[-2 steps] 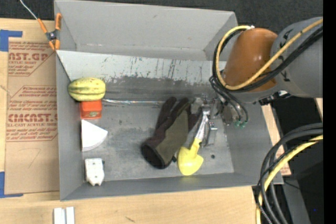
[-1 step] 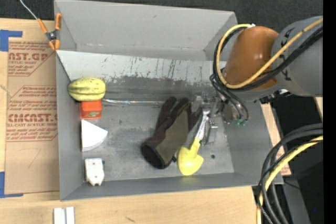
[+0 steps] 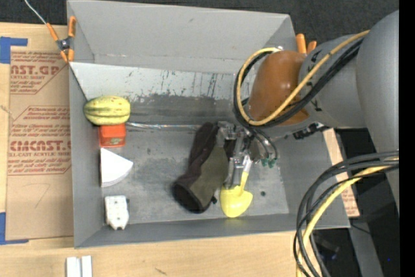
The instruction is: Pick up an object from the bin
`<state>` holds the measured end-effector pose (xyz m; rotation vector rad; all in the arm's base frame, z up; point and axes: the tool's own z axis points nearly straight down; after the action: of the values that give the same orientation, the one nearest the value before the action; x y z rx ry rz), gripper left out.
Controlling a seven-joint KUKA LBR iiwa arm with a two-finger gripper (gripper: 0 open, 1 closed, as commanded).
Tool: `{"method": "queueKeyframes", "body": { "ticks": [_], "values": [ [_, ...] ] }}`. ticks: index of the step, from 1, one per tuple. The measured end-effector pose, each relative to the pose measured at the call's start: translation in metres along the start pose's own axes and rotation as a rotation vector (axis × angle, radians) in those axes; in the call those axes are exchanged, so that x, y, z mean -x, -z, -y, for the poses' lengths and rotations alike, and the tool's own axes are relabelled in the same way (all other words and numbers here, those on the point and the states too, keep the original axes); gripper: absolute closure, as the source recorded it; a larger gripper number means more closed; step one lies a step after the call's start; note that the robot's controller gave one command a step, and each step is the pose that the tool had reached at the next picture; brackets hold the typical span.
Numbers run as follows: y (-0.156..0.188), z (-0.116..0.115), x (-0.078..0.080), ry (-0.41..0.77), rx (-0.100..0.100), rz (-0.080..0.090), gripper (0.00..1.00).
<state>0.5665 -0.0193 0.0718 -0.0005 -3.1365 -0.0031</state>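
Observation:
My gripper (image 3: 240, 170) hangs low in the bin's right half, below the orange dome on the wrist. Its tip is just above a small yellow pear-shaped thing (image 3: 235, 202) that lies near the front wall, and it looks to touch that thing's narrow top end. Right beside the gripper on the left lies a dark brown and olive sock (image 3: 202, 168), stretched from the bin's middle toward the front.
Along the left wall lie a yellow-green squash (image 3: 107, 109), an orange block (image 3: 112, 135), a white wedge (image 3: 113, 166) and a small white plug (image 3: 116, 211). The arm and its looped cables cover the bin's right side.

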Motion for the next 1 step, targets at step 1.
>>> {"method": "queueKeyframes", "body": {
  "ticks": [1],
  "values": [
    [-0.0003, -0.026, 0.0091, -0.15, -0.002, 0.014, 1.0]
  ]
}}
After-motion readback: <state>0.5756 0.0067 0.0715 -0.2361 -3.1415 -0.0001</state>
